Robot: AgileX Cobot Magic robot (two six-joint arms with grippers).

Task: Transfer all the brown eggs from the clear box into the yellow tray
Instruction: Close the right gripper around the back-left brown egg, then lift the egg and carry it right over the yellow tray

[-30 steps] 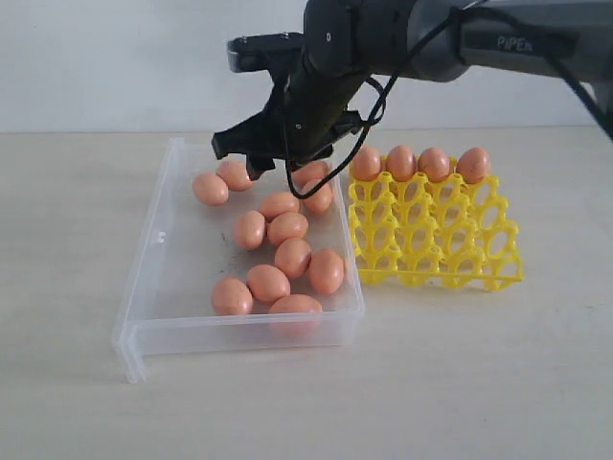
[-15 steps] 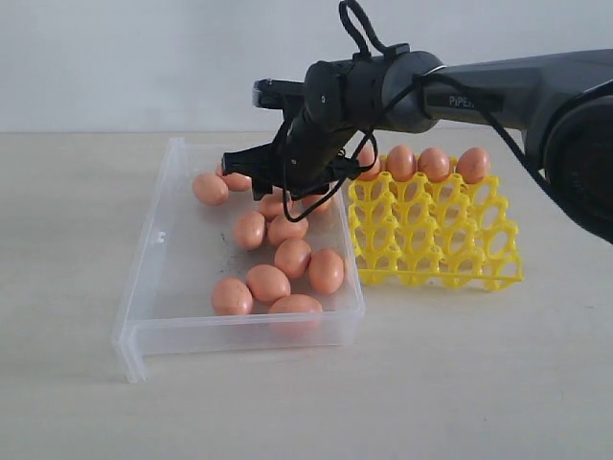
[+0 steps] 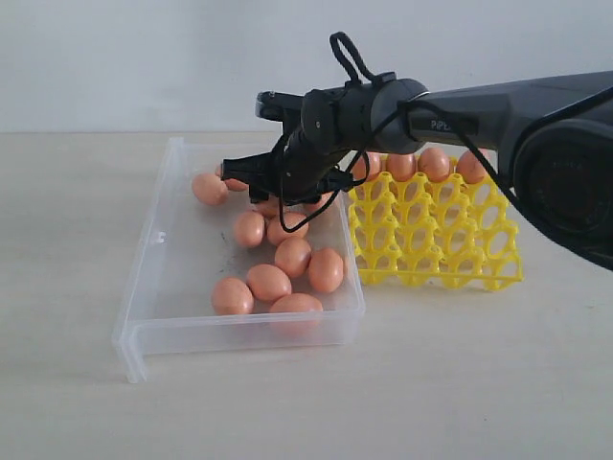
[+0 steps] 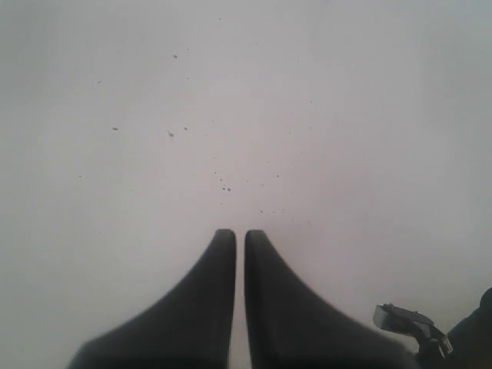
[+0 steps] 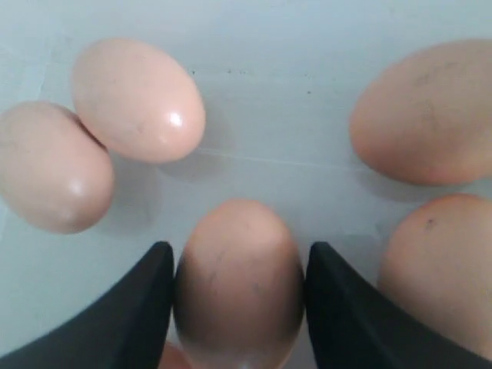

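Observation:
Several brown eggs point(image 3: 292, 257) lie in the clear box point(image 3: 163, 230) at the left. More brown eggs point(image 3: 433, 163) fill the far row of the yellow tray point(image 3: 436, 240) at the right. My right gripper point(image 3: 273, 187) reaches low into the box's far end. In the right wrist view its two black fingers point(image 5: 146, 300) press both sides of one brown egg point(image 5: 238, 284), which still rests on the box floor, so the right gripper point(image 5: 241, 247) is shut on it. Other eggs point(image 5: 138, 100) lie close around. My left gripper point(image 4: 240, 234) is shut and empty above a pale surface.
The tray stands right against the box's right wall. Neighbouring eggs point(image 5: 442, 269) crowd the held egg on both sides. The pale wooden table point(image 3: 402, 383) spreads in front of both containers. A black cable loop point(image 3: 350, 53) arches over the right wrist.
The right gripper has come down into the far end of the box, and its fingers have closed in on one egg. The left gripper has stayed shut.

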